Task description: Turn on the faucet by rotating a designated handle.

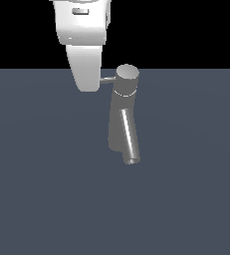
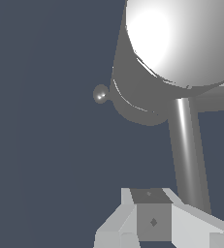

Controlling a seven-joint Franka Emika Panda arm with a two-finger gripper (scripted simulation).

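Exterior view: the faucet stands upright at mid-scene on a flat slate-grey floor, long axis vertical and slightly tapered, topped by a round cap. Its spout slants down from the column toward the camera and a little to the exterior view's right, open end lowest. The handle, a thin rod, lies horizontal, pointing from the cap toward the exterior view's left. Its outer end disappears behind the white robot arm, which hangs down from above, just beside the cap. The fingers show at the bottom of the wrist view; jaw opening cannot be told.

Wrist view: the cap's bright top fills the upper corner, seen close. One rod runs from under the cap toward the gripper. Only part of the gripper shows at the frame edge; whether it grips anything is unclear.
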